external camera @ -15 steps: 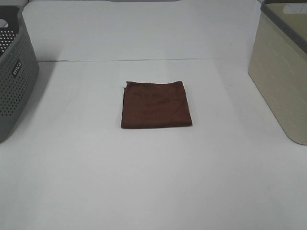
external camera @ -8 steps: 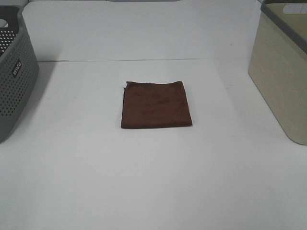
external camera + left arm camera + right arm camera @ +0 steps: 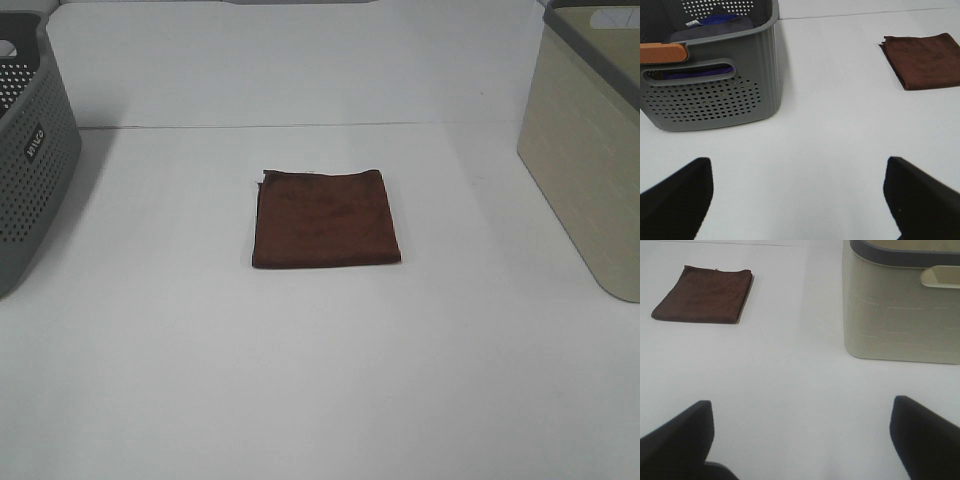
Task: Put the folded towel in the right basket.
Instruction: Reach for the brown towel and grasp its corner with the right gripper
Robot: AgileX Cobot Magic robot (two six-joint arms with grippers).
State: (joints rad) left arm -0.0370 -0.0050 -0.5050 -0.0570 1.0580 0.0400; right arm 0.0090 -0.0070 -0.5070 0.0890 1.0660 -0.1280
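Observation:
A brown folded towel (image 3: 326, 218) lies flat in the middle of the white table; it also shows in the left wrist view (image 3: 923, 60) and the right wrist view (image 3: 704, 301). The right basket (image 3: 588, 140) is beige with a grey rim and stands at the table's right edge; it also shows in the right wrist view (image 3: 902, 302). My left gripper (image 3: 799, 197) is open and empty, far from the towel. My right gripper (image 3: 801, 440) is open and empty, well short of the towel and the basket. Neither arm shows in the high view.
A grey perforated basket (image 3: 28, 150) stands at the table's left edge. In the left wrist view this basket (image 3: 710, 85) holds dark blue cloth (image 3: 715, 25) and has an orange handle (image 3: 661, 52).

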